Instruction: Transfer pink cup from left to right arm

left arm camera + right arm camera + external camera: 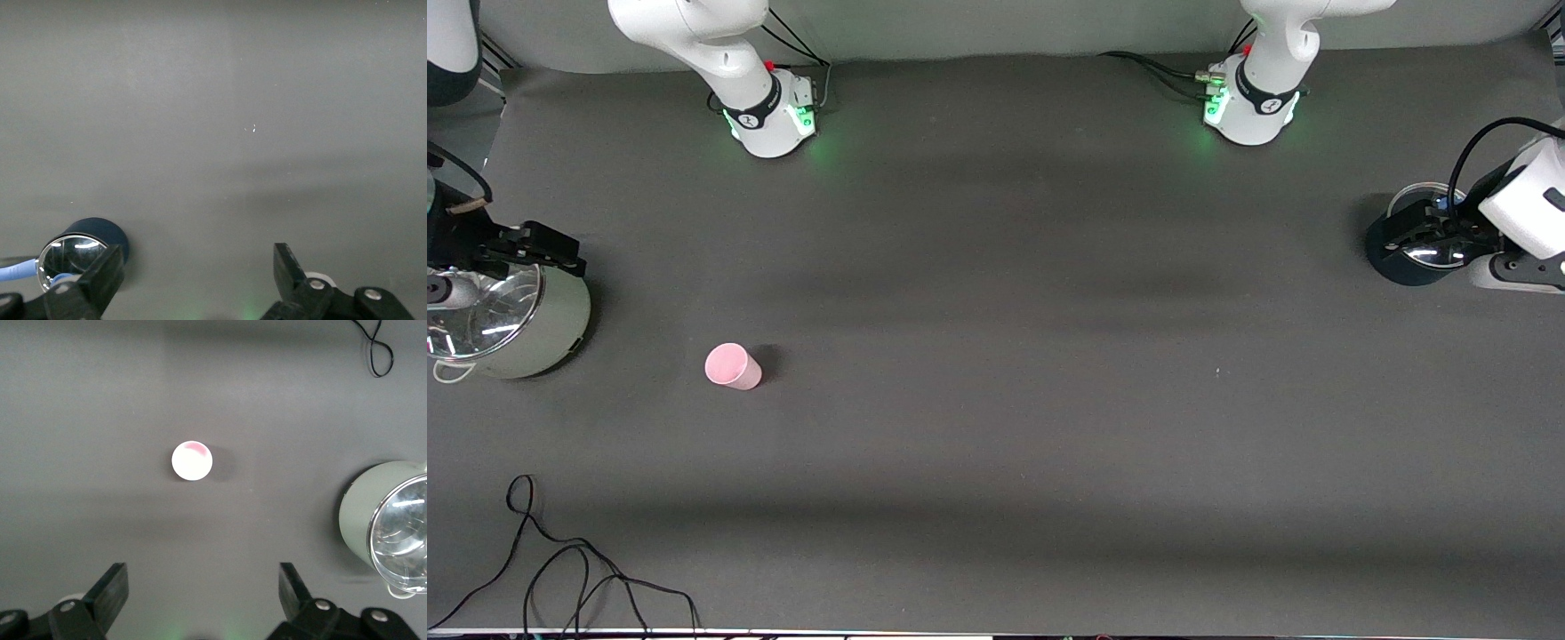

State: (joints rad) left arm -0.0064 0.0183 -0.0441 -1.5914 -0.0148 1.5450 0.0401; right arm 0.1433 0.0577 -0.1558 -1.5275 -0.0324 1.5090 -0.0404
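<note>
The pink cup (733, 366) stands alone on the dark table toward the right arm's end, a little nearer to the front camera than a silver-green pot. In the right wrist view the cup (192, 461) shows from above, well apart from the fingers. My right gripper (551, 249) hangs open and empty up in the air over that pot's edge; its jaws (203, 577) are spread wide. My left gripper (1418, 224) is open and empty over a dark pot at the left arm's end; in the left wrist view (197, 257) nothing lies between its fingers.
A silver-green pot with a glass lid (534, 329) stands at the right arm's end and also shows in the right wrist view (357, 513). A dark pot with a glass lid (1392, 262) stands at the left arm's end. A black cable (560, 569) lies by the table's front edge.
</note>
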